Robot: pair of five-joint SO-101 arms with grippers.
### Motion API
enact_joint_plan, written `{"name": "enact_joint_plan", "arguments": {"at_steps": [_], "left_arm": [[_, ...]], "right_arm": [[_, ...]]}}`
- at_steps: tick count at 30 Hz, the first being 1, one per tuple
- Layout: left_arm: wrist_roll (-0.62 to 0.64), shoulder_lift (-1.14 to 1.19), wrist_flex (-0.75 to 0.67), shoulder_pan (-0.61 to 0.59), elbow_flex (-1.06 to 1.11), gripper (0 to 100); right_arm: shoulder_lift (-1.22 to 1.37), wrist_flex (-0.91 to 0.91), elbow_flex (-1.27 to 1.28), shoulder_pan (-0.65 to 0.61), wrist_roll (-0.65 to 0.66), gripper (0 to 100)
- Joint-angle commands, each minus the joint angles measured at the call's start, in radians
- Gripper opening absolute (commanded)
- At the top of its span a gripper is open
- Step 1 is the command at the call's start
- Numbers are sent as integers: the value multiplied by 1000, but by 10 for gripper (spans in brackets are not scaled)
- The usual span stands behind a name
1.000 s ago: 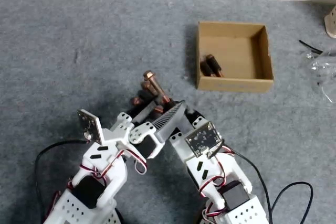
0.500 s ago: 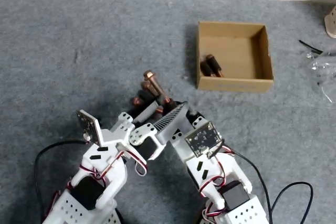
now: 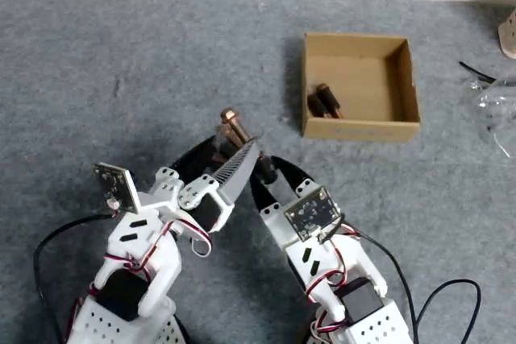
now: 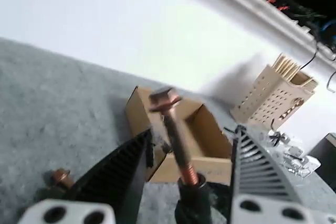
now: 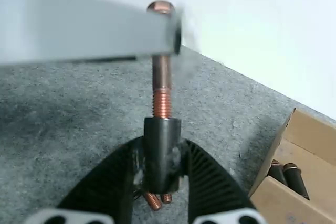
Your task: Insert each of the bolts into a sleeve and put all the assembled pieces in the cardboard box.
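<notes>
While looking down over the grey carpet (image 3: 121,54), finds a cardboard box (image 3: 359,130) toward the far right, with two assembled pieces (image 3: 325,102) lying inside. Nearer the arms, shows the right gripper (image 5: 160,169) clamped on a black sleeve (image 5: 161,140), with a copper bolt (image 5: 161,77) set threaded end first in its mouth, head sticking out. Shows the left gripper (image 4: 192,134) spread wide, gripping nothing, flanking that bolt without touching. Notes loose bolts (image 5: 156,200) on the carpet beneath.

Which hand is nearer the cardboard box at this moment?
Right. The right hand, shut on the sleeve, sits on the side toward the cardboard box; the left hand, open around the bolt, is beside it, farther from the box.
</notes>
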Motion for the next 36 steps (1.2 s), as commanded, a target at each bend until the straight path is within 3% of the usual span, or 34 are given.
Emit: {"name": "enact_joint_plan", "arguments": {"at_steps": [1, 8, 13, 22, 26, 36], "left_arm": [[-2, -8, 49, 70, -71, 231], [-2, -2, 43, -10, -13, 231], [-2, 4, -141, -15, 47, 231], [-2, 28, -143, -2, 45, 230], [-2, 200, -150, 45, -22, 230], [0, 680, -324, 51, -199, 230]], "right_arm": [[-18, -5, 101, -1, -9, 5], [-18, -5, 101, 28, -9, 5], [-18, -5, 101, 30, -9, 5], [-18, -5, 101, 31, -9, 5], [-18, -5, 101, 31, -9, 5], [-18, -5, 101, 31, -9, 5]]}}
